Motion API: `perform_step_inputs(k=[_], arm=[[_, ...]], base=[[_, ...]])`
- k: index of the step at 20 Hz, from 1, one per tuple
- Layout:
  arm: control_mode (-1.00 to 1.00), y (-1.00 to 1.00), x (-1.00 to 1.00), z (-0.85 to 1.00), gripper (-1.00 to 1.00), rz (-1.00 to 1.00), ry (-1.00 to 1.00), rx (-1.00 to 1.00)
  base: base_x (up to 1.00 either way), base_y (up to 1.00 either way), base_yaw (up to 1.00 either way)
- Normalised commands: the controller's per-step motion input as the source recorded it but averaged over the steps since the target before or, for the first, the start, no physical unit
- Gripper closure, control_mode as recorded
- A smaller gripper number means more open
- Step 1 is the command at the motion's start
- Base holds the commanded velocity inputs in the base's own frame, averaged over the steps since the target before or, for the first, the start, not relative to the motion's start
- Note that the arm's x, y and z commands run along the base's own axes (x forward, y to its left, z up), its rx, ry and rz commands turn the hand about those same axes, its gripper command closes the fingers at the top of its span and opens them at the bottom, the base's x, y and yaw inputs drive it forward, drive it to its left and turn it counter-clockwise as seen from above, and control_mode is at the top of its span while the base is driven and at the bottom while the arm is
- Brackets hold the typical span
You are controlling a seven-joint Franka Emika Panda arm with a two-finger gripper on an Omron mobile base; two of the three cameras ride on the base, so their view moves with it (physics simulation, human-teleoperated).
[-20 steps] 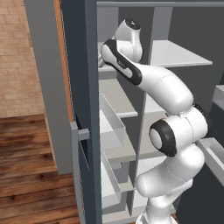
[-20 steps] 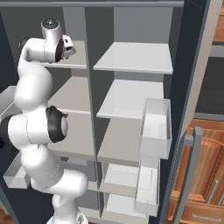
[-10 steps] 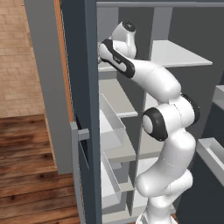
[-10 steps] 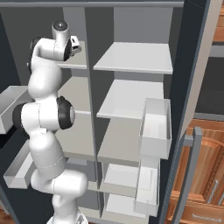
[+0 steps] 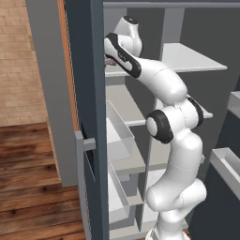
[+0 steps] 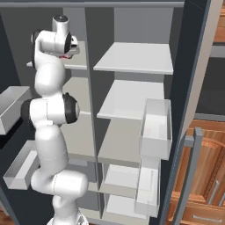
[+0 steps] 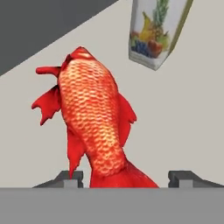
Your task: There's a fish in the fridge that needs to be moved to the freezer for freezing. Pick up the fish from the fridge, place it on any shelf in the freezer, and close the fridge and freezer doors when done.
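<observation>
The fish point(image 7: 94, 122) is red and scaly and lies on the light-grey top shelf point(image 7: 183, 113) of the left compartment of the slate-grey appliance. In the hand view my gripper point(image 7: 127, 177) is open and straddles the fish's tail. The left fingertip point(image 7: 72, 178) sits close to a fin, and the right one stands apart from the tail. In the base views the hand point(image 6: 70, 52) reaches onto that top shelf, and a bit of red shows under it. The fridge and freezer doors point(image 5: 84, 93) point(image 6: 193, 66) are both swung open.
A juice carton point(image 7: 157, 33) printed with fruit stands on the same shelf, just beyond the fish. Clear bins hang on the right door point(image 6: 156, 127) and the left door point(image 6: 13, 107). The centre divider point(image 6: 90, 110) runs close beside my arm. Wooden cabinets point(image 6: 206, 176) stand to the right.
The arm's elbow has risen and straightened while the hand stays at the top shelf. The jaws are still wide open around the fish's tail.
</observation>
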Motion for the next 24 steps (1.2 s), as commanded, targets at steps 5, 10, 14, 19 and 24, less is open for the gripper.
perform_step_inputs(k=[5,10,14,19,24], arm=[[-1.00,0.19,-0.33,-0.19,-1.00,0.07,0.20,-0.05],[-1.00,0.00,-0.80,-0.19,-1.00,0.08,-0.04,0.00],[-1.00,0.00,-0.75,0.00,-1.00,0.04,-0.22,0.00],[-1.00,0.00,-0.46,0.00,-1.00,0.00,-0.24,0.00],[-1.00,-0.01,0.00,0.00,-1.00,0.00,-0.09,0.00]], base=[[0.00,0.00,0.00],[0.00,0.00,0.00],[0.00,0.00,0.00],[0.00,0.00,0.00],[0.00,0.00,0.00]])
